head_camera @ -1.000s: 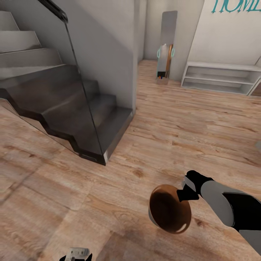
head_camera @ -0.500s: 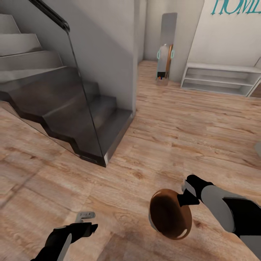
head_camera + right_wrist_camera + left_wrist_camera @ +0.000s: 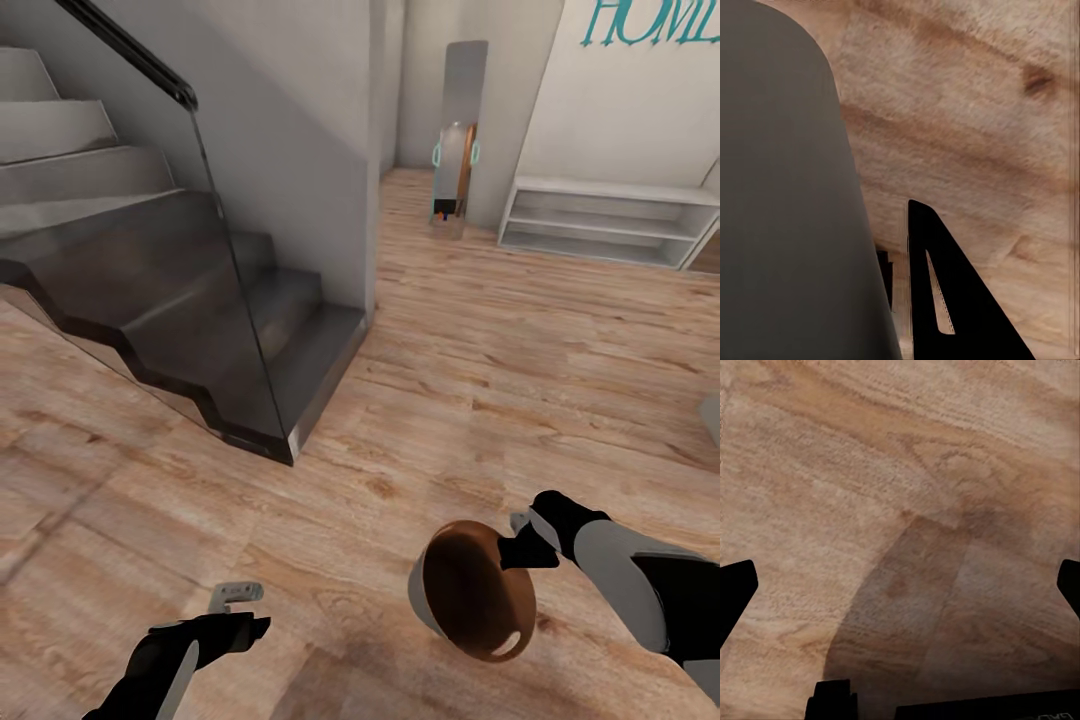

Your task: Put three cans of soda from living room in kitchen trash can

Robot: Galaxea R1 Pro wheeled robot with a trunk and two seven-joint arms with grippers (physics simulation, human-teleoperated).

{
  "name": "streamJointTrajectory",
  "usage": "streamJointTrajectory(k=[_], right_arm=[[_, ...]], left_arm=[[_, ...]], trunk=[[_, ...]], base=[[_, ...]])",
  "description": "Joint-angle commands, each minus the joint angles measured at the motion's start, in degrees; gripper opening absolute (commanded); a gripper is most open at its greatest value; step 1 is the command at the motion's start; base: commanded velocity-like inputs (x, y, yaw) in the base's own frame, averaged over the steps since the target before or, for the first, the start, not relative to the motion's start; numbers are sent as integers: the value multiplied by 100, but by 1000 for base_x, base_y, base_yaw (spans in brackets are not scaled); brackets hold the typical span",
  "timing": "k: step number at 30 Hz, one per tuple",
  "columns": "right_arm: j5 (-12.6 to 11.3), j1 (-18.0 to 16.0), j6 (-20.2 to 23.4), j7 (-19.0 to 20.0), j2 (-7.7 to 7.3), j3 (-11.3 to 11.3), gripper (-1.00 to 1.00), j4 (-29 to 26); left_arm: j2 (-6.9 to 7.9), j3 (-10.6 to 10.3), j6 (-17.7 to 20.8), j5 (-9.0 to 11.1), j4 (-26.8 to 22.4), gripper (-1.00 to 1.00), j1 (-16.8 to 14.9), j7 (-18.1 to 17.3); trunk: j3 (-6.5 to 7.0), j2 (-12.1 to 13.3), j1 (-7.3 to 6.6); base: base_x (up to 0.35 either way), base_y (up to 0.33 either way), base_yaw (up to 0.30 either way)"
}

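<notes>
Above the wood floor (image 3: pixel 480 380), near the staircase (image 3: pixel 200 290): tash can (image 3: pixel 478 590) carried tilted.
Right gripper (image 3: pixel 522 545) clamps its rim; left gripper (image 3: pixel 240 610) is spread, holding nothing.

I'm looking down on a light wood plank floor (image 3: pixel 480 360) with visible grain and knots. Resting on it at my left is a dark grey staircase (image 3: pixel 200 300) with a glass side panel; farther off, against the wall, stand a low white open shelf unit (image 3: pixel 600 220) and a tall narrow mirror (image 3: pixel 458 130).
</notes>
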Motion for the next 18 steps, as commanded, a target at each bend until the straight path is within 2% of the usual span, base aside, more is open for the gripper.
streamJointTrajectory(k=[1, 9, 11, 13, 18], right_arm=[[-72, -2, 4, -11, 6, -67, -100, -2], [-85, 1, -264, -72, 67, 61, -100, -93], [-83, 1, -276, -78, 108, 69, -100, -78], [-74, 9, -287, -90, 222, 76, -100, -49], [-74, 87, -280, -85, 319, 93, -100, -129]], left_arm=[[0, 2, -9, -1, 4, 100, 1, 0], [1, 4, -239, 10, 357, 100, 6, 0], [1, 2, -255, 13, 377, 100, 6, 3], [0, 1, -273, 10, 393, 100, 6, 8], [-8, -5, -299, -29, 398, 100, 6, 60]], trunk=[[19, 42, -23], [162, 362, -198], [198, 443, -242], [234, 523, -286], [324, 723, -396]], base=[[0, 0, 0], [0, 0, 0], [0, 0, 0], [0, 0, 0], [0, 0, 0]])
